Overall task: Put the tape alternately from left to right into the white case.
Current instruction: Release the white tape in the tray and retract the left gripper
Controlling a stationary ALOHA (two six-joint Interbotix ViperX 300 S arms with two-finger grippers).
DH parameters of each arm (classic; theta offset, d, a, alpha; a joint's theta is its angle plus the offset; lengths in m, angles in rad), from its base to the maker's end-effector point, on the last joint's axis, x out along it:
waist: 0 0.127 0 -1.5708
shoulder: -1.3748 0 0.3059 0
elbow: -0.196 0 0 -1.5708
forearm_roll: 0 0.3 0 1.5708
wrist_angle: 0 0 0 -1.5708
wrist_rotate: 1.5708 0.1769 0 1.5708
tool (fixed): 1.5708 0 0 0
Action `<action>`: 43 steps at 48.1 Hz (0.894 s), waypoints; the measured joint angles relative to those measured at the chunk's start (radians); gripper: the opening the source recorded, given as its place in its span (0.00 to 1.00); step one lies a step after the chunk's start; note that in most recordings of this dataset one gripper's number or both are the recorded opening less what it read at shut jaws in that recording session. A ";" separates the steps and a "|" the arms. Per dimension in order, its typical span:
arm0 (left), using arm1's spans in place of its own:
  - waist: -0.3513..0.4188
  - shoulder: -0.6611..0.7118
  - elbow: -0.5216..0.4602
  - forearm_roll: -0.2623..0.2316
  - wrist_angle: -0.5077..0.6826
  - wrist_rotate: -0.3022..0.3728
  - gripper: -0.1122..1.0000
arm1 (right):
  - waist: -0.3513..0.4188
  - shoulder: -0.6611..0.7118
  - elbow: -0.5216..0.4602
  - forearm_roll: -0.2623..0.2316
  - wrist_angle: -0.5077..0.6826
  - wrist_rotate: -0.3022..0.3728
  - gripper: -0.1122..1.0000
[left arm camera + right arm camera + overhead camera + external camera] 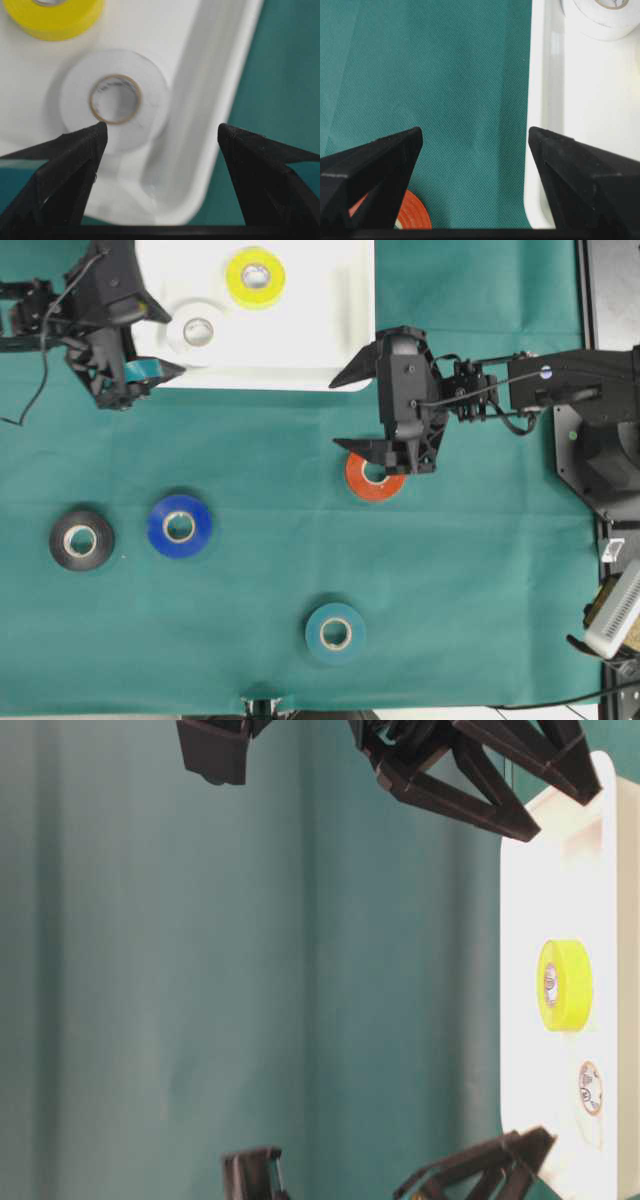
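The white case lies at the top, holding the yellow tape and the white tape. My left gripper hovers open at the case's near left corner. The white tape lies just ahead of its left fingertip, and nothing is between the jaws. My right gripper is open over bare cloth beside the case rim. The red-orange tape lies partly under its lower finger and shows at the bottom left of the right wrist view. Black, blue and teal tapes lie on the cloth.
A green cloth covers the table. The right arm's base and mount stand at the right edge, with a pale device below them. A cable trails from the left arm.
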 measured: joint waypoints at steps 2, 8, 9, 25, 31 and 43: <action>-0.009 -0.015 0.014 -0.002 0.002 0.000 0.99 | -0.002 0.000 0.000 -0.002 0.000 0.000 0.77; -0.032 -0.048 0.041 0.000 0.002 0.000 0.99 | -0.002 0.000 0.000 0.000 0.000 0.000 0.77; -0.038 -0.054 0.043 0.000 0.002 0.000 0.99 | 0.000 0.000 0.000 -0.002 0.000 0.000 0.77; -0.140 -0.097 0.069 -0.002 0.000 0.002 0.98 | 0.000 0.000 0.000 0.000 0.000 0.000 0.77; -0.175 -0.097 0.069 -0.002 0.002 0.002 0.98 | -0.002 0.000 0.000 -0.002 0.000 0.000 0.77; -0.218 -0.098 0.071 -0.002 0.000 0.002 0.98 | -0.002 0.000 0.000 0.000 0.000 0.000 0.77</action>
